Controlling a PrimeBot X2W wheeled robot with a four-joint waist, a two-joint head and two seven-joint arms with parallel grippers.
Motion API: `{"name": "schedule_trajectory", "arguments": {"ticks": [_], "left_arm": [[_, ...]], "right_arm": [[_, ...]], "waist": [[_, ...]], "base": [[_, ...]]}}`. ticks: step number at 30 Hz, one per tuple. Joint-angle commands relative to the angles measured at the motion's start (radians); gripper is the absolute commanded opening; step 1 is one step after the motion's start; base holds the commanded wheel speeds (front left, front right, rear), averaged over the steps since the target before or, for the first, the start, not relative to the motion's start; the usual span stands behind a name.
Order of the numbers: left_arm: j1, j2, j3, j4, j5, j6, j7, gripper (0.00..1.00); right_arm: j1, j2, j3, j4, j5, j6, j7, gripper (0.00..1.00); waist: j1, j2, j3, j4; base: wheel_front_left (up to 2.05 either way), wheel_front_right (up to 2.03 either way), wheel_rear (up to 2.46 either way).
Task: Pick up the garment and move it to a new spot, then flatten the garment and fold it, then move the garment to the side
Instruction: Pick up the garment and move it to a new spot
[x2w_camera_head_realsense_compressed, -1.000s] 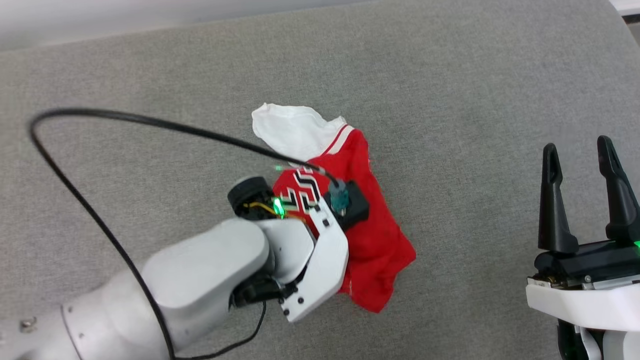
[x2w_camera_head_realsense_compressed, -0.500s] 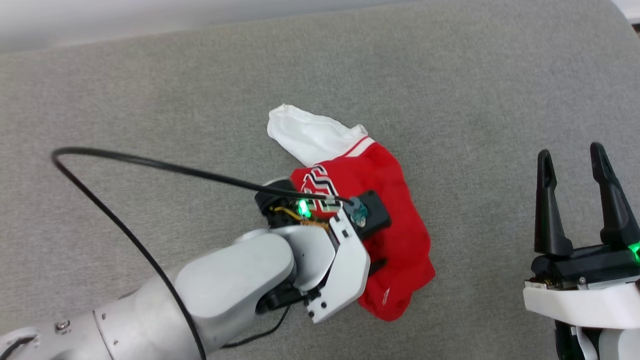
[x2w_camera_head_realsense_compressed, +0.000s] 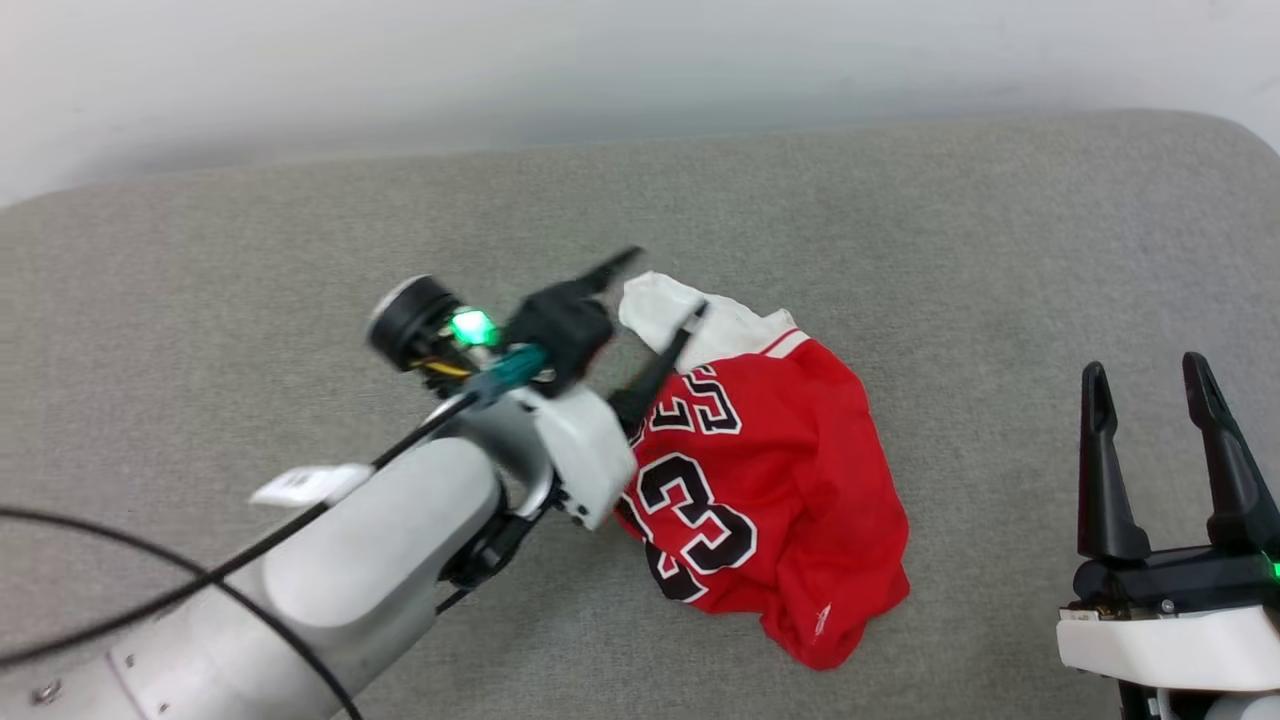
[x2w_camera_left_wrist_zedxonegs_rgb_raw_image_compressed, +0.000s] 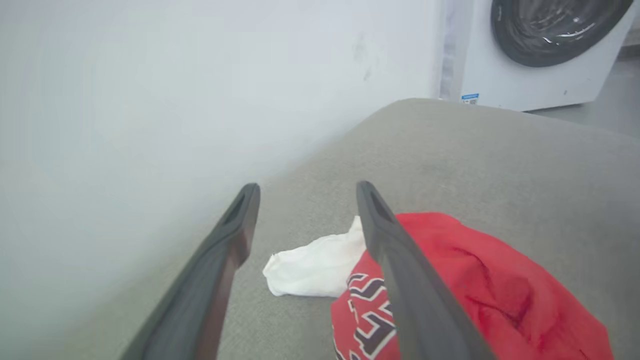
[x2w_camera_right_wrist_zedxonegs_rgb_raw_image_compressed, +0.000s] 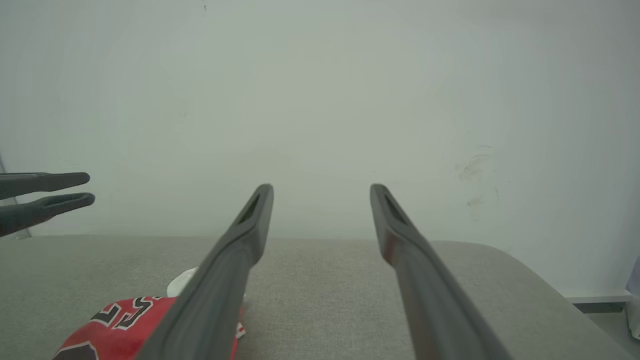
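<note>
The garment (x2w_camera_head_realsense_compressed: 790, 500) lies crumpled on the grey cushioned surface (x2w_camera_head_realsense_compressed: 300, 250), red with a black 23 facing up and a white sleeve (x2w_camera_head_realsense_compressed: 700, 320) at its far end. My left gripper (x2w_camera_head_realsense_compressed: 652, 295) hovers open over that sleeve, holding nothing. In the left wrist view its fingers (x2w_camera_left_wrist_zedxonegs_rgb_raw_image_compressed: 230, 240) spread wide, with the garment (x2w_camera_left_wrist_zedxonegs_rgb_raw_image_compressed: 480, 280) below and to the right. My right gripper (x2w_camera_head_realsense_compressed: 1145, 370) stands open and empty, well to the right of the garment. The right wrist view shows the garment (x2w_camera_right_wrist_zedxonegs_rgb_raw_image_compressed: 125, 325) at its lower left and the left gripper (x2w_camera_right_wrist_zedxonegs_rgb_raw_image_compressed: 50, 192) at the left edge.
A pale wall (x2w_camera_head_realsense_compressed: 640, 70) runs along the far edge of the grey surface. A white washing machine (x2w_camera_left_wrist_zedxonegs_rgb_raw_image_compressed: 540, 55) stands beyond one rounded end of it. A black cable (x2w_camera_head_realsense_compressed: 150, 590) trails from my left forearm at the lower left.
My left gripper opened, let go of the garment and lifted off toward its white sleeve. The garment now lies with the 23 uncovered. The head camera has tilted up; the right gripper stayed open.
</note>
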Motion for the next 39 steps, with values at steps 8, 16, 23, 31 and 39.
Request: {"name": "schedule_trajectory", "arguments": {"ticks": [8,16,23,31,39], "left_arm": [[0.215,0.08,0.167,-0.021,0.023,0.293,-0.153,1.0],[0.485,0.068,0.412,-0.184,0.166,0.45,-0.158,1.0],[0.697,-0.012,0.574,-0.266,0.305,0.408,-0.158,1.0],[0.862,-0.13,0.723,-0.254,0.403,0.265,-0.159,1.0],[0.954,-0.248,0.856,-0.202,0.502,0.126,-0.159,1.0]], "right_arm": [[0.036,0.002,-0.016,0.021,-0.006,0.0,-0.002,1.0],[0.055,0.002,-0.026,0.039,-0.004,0.0,-0.002,1.0],[0.072,0.002,-0.023,0.058,-0.003,0.0,-0.002,1.0],[0.109,0.002,-0.012,0.098,-0.003,0.0,-0.002,1.0],[0.157,0.002,0.004,0.121,0.023,0.0,-0.002,1.0]], "waist": [[0.0,-0.0001,-0.041,0.052],[0.0,-0.0001,-0.065,0.08],[0.0,-0.0001,-0.085,0.087],[0.0,-0.0001,-0.13,0.081],[0.0,-0.0001,-0.163,0.077]], "base": [[0.0,0.0,0.0],[0.0,0.0,0.0],[0.0,0.0,0.0],[0.0,0.0,0.0],[0.0,0.0,0.0]]}}
